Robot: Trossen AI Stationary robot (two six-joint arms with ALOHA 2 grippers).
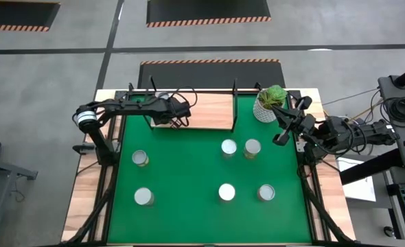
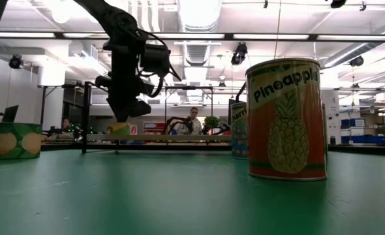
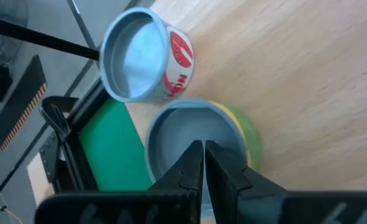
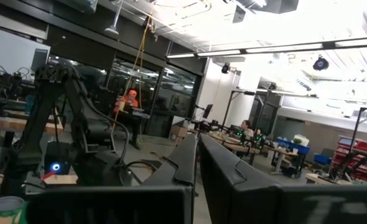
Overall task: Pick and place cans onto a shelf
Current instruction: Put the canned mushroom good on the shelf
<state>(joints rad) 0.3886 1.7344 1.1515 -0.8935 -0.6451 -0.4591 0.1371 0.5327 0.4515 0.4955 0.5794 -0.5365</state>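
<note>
Two cans [image 3: 147,56] already stand on the shelf [image 1: 209,112], upper middle of the high view. The left gripper [image 3: 203,163], pressed together, hangs above them. Six cans [image 1: 140,158] remain on the green surface [image 1: 189,171]; the right gripper [image 4: 198,163], also closed, waits at right.

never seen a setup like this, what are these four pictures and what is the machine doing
Two robot arms work at a table with a green mat. One picture looks straight down, one sits at table height, and one comes from each arm's wrist. Six cans stand on the mat, for example one at the left; the low camera sees a pineapple can close up. The left gripper is over the wooden shelf, its fingers together, just above a green-yellow can standing beside a red-labelled can. It holds nothing. The right gripper waits at the table's edge by a potted plant, fingers shut.
</note>
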